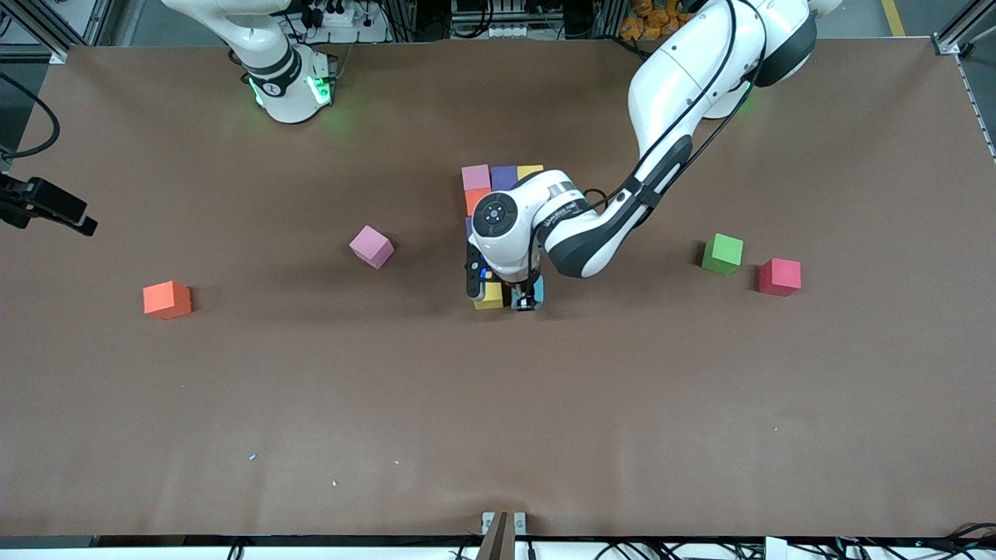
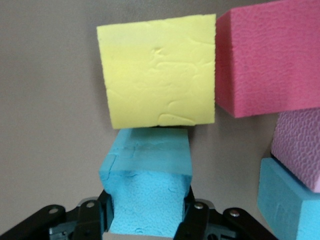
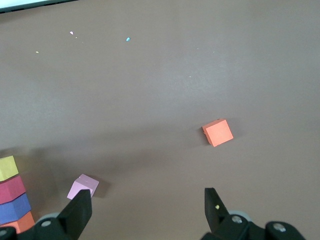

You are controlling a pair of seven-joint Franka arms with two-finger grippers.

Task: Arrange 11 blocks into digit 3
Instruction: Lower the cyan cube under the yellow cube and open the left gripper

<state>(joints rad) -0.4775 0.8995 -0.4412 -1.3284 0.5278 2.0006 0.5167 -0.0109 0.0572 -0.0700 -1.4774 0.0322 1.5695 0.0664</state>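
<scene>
My left gripper (image 1: 527, 300) (image 2: 147, 212) is shut on a light blue block (image 1: 534, 292) (image 2: 148, 172), low over the table and right beside a yellow block (image 1: 489, 297) (image 2: 159, 77). That yellow block is the nearest piece of a cluster in mid-table. A pink block (image 1: 475, 176), a purple block (image 1: 504, 176), another yellow block (image 1: 531, 170) and an orange block (image 1: 476, 200) show farther up; the left hand hides the middle. The left wrist view adds a red block (image 2: 270, 60), a pink one (image 2: 300, 145) and another light blue one (image 2: 285, 200). My right gripper (image 3: 147, 210) waits open, high over the table.
Loose blocks lie around: a pink one (image 1: 371, 246) (image 3: 83, 186) and an orange one (image 1: 166, 299) (image 3: 218, 132) toward the right arm's end, a green one (image 1: 723, 253) and a red one (image 1: 780, 277) toward the left arm's end. My black right gripper (image 1: 47, 204) juts in at the table's edge.
</scene>
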